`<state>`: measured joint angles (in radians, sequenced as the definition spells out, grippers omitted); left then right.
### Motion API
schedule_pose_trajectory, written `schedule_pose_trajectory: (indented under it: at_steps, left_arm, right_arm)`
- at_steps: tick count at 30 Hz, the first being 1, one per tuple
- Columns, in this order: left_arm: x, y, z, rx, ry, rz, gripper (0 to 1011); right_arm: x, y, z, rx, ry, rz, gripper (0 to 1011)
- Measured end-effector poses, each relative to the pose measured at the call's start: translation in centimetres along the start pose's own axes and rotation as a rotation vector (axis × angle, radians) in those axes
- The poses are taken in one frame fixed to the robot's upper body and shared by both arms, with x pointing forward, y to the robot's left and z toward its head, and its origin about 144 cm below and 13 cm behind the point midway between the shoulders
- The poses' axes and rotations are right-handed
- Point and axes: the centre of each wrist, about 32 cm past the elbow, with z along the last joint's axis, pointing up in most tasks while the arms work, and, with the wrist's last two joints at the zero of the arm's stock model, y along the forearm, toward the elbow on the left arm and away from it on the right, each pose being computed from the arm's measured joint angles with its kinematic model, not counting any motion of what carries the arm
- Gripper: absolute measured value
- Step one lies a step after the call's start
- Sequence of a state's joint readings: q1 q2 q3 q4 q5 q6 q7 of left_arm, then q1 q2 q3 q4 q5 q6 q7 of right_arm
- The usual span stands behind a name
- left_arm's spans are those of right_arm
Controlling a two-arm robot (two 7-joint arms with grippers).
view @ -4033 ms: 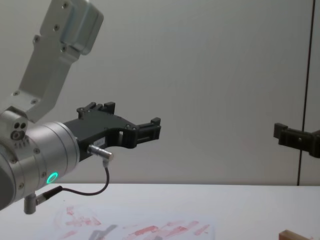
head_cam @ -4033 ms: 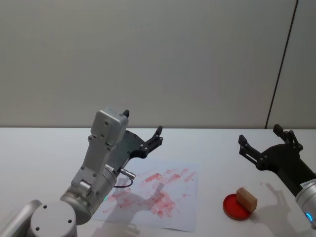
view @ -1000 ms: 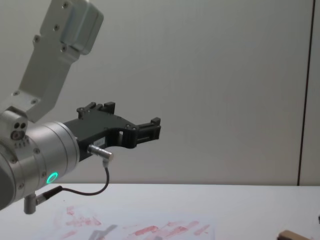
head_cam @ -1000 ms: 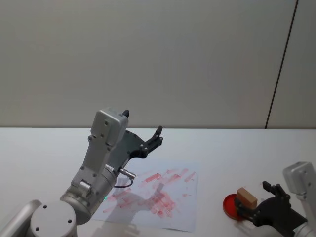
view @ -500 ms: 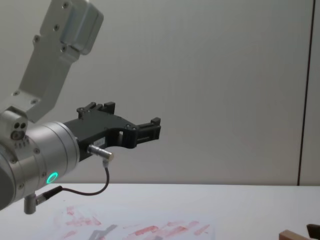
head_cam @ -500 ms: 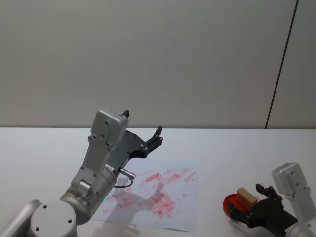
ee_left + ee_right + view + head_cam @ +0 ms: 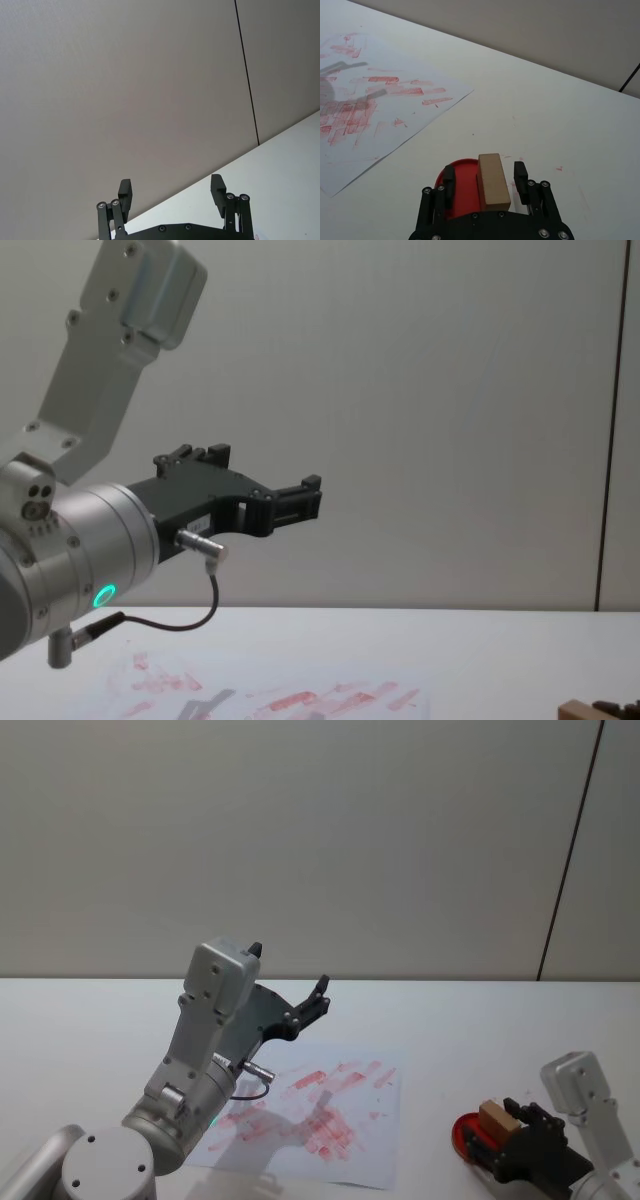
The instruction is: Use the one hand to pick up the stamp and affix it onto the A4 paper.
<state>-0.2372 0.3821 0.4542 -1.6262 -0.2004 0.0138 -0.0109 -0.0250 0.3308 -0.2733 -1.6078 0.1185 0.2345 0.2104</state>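
Progress check from my end: the table (image 7: 450,1010) has everything laid out, and the A4 paper (image 7: 370,105) lies flat on it toward my left side, covered in smudgy red prints. So the target is ready and waiting.

My left gripper (image 7: 171,187) is parked up in the air above that sheet, fingers spread, holding nothing. It's not part of this job.

The real work is on my right. My right gripper (image 7: 484,172) is down low at the red ink pad (image 7: 462,192), which sits on the table well apart from the paper. Its fingers are spread and straddle the stamp (image 7: 494,182), one on each side. I can see red pad between one finger and the wood, and a sliver of gap on the other side, so I'd say I'm not pinching it.

The stamp stands on the pad. By my reckoning the approach is done and everything else is left: squeeze, lift, carry across to the paper, press down.
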Motion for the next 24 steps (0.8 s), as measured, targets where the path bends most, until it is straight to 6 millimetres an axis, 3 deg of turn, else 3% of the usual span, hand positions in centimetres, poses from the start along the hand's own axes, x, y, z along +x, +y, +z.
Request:
schedule_pose_trajectory:
  at_steps: [16, 24]
  left_arm:
    - [0.0, 0.0, 0.0, 0.0, 0.0, 0.0, 1003]
    - [0.0, 0.0, 0.0, 0.0, 0.0, 0.0, 1002]
  right_arm:
    - [-0.07, 0.2, -0.04, -0.004, 0.0, 0.002, 234]
    - [-0.19, 0.32, 0.2, 0.016, 0.004, 0.0, 219]
